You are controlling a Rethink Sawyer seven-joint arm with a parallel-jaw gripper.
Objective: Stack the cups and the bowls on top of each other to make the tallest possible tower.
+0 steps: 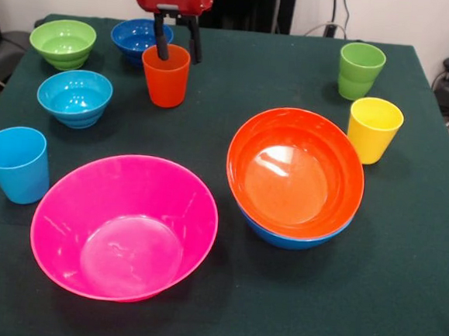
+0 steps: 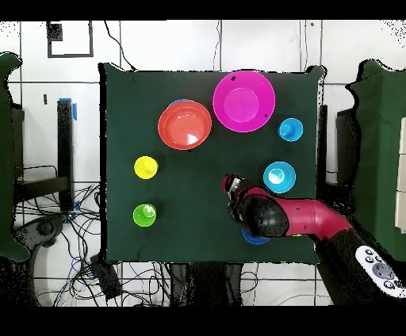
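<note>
A dark green table (image 1: 400,306) carries loose cups and bowls; no full tower stands.

In the front view the red and black arm comes down at the top edge. Its gripper (image 1: 177,47) has two black fingers spread: one hovers above the orange cup's mouth, the other hangs outside, beyond the cup's rim. They are above the cup and do not look pressed onto it. The orange cup stands upright near the far edge, left of the middle.

Just behind it, touching or nearly so, is the dark blue bowl (image 1: 140,38), partly hidden by the gripper. The green bowl (image 1: 63,43) sits in the far left corner. The light blue bowl (image 1: 75,98) sits nearer, beside the left edge. The light blue cup (image 1: 16,164) stands upright at the left edge, just beside the pink bowl (image 1: 124,227).

The pink bowl sits alone, open side up, near the front edge, left of the middle. To its right, near but apart, the orange bowl (image 1: 295,176) is nested in the blue bowl (image 1: 281,236), of which only a strip shows below; the pair tilts toward the camera.

The green cup (image 1: 360,70) stands toward the far right corner. The yellow cup (image 1: 374,130) stands in front of it, near the orange bowl.

In the overhead view the arm (image 2: 293,218) covers the orange cup and most of the dark blue bowl.
</note>
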